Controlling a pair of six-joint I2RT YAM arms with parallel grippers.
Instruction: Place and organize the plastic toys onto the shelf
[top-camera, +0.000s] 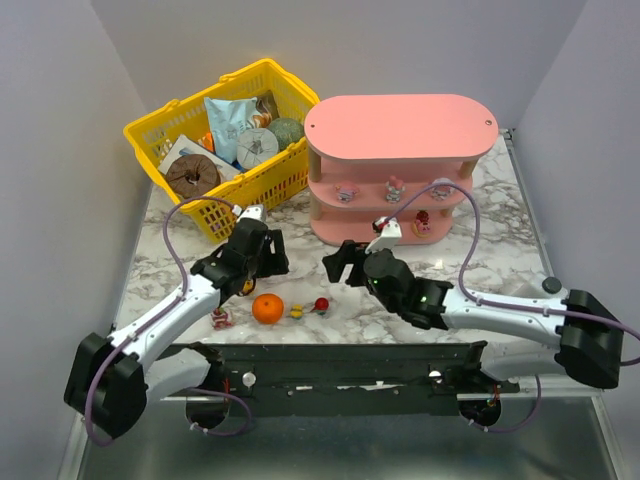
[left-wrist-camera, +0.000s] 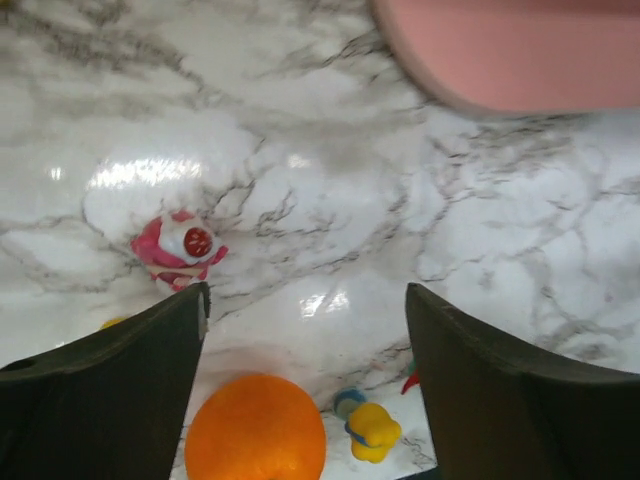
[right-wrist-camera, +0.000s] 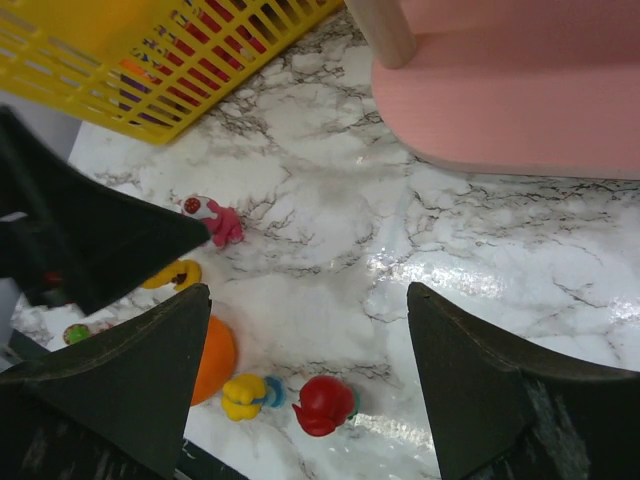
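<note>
The pink shelf (top-camera: 400, 125) stands at the back right, with several tiny toys on its lower tiers (top-camera: 395, 186). On the marble in front lie a red toy (top-camera: 321, 304), a yellow toy (top-camera: 297, 311) and a pink-white toy (top-camera: 222, 319). My left gripper (top-camera: 262, 258) is open and empty above the orange ball (left-wrist-camera: 256, 428), with a pink toy (left-wrist-camera: 178, 248) beyond its left finger and the yellow toy (left-wrist-camera: 372, 430) low between the fingers. My right gripper (top-camera: 342, 264) is open and empty above the red toy (right-wrist-camera: 322, 405) and the yellow toy (right-wrist-camera: 245, 395).
A yellow mesh basket (top-camera: 150, 128) of packaged goods stands at the back left, also in the right wrist view (right-wrist-camera: 150, 60). The orange ball (top-camera: 267, 309) lies among the loose toys. The shelf's base (right-wrist-camera: 520, 110) is close ahead of the right gripper. A yellow curved toy (right-wrist-camera: 172, 274) lies by the left arm's finger.
</note>
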